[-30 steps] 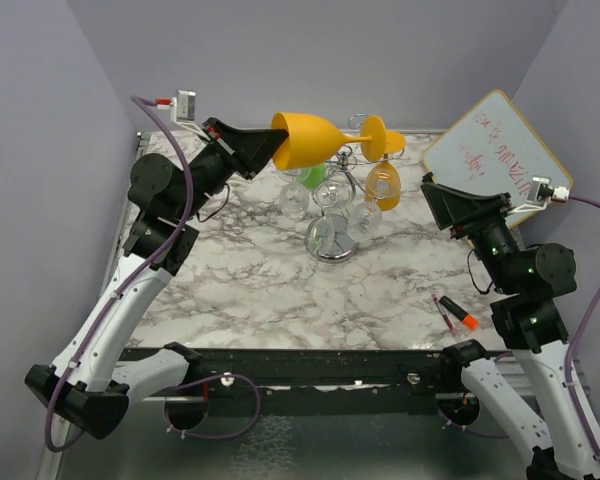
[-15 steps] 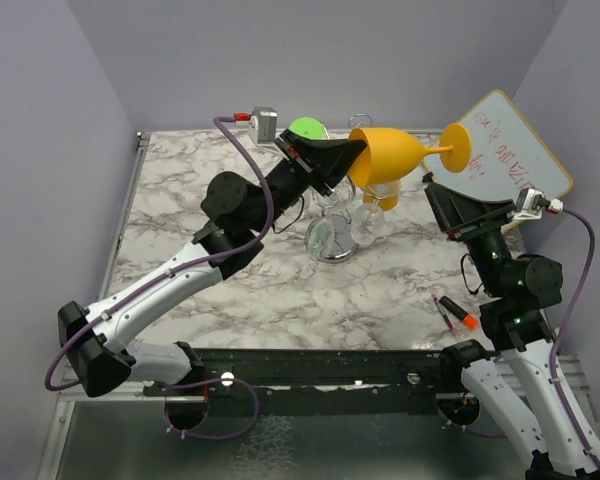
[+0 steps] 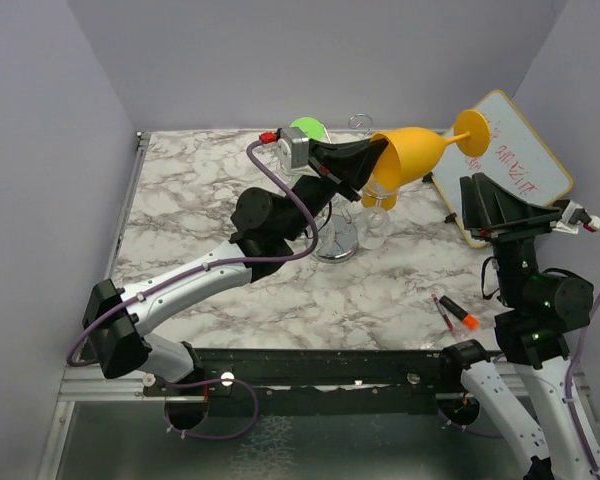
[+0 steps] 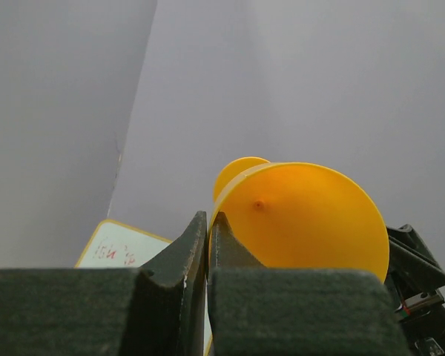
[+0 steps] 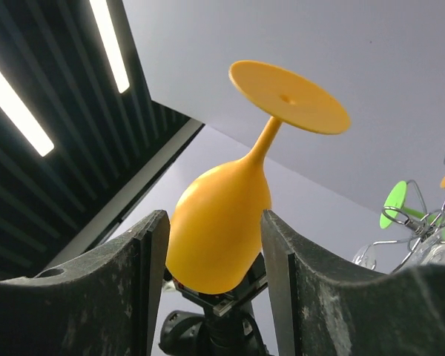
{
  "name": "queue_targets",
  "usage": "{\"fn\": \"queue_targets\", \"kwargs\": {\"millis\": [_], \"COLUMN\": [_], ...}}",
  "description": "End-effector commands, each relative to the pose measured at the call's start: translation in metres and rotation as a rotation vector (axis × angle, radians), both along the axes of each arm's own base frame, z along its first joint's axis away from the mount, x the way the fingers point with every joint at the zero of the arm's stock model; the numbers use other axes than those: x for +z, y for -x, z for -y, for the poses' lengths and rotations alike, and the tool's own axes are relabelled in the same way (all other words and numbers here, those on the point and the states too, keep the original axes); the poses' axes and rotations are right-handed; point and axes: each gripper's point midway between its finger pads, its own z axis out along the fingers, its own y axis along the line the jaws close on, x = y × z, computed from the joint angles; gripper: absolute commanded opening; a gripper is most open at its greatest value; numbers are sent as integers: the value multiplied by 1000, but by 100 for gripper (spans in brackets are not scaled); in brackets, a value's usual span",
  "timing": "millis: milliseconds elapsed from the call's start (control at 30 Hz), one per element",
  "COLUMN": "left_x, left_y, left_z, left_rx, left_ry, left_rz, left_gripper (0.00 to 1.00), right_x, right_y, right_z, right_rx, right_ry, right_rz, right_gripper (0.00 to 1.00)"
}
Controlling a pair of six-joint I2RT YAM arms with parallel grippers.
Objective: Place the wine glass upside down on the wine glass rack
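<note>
Currently the left gripper (image 3: 368, 166) is pinched on the rim of the glass (image 3: 412, 155), its jaws nearly together with the thin bowl wall between them. The glass hangs in the air on its side, just right of the rack (image 3: 335, 240), with its foot pointing toward the whiteboard (image 3: 515, 165). My right gripper (image 5: 211, 222) stands wide, holding nothing. Its own camera frames the bowl between its fingers, but I can't tell how near it is.

The glass looks like opaque orange plastic, smooth and matte. I'd judge it light and not brittle, but slick, and a rim pinch leaves it free to swing. For hanging, I'd take it by the stem, just under the flat round foot. The rack is thin chrome wire on a shiny round base, with clear glasses (image 5: 365, 256) hung on it. I'd expect it to tip easily on the marble table (image 3: 200, 220).
</note>
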Motion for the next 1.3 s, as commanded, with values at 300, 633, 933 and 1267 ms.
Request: {"fn": "queue_targets", "kwargs": {"millis": [300, 633, 933, 1267], "left_x": [4, -6, -11, -20], "left_y": [21, 32, 37, 46], "left_z": [8, 15, 15, 10], "left_rx": [-40, -98, -113, -138], "left_ry": [15, -19, -39, -62], "left_rz": [145, 167, 181, 175], "left_gripper": [0, 0, 0, 46], "right_x": [7, 13, 14, 14], "right_y": [-13, -26, -35, -30], "right_z": [12, 4, -4, 2], "right_rx": [-22, -6, 30, -29], "right_ry": [-115, -95, -96, -47], "right_rz": [-79, -92, -96, -79], "right_gripper": [51, 51, 34, 1]}}
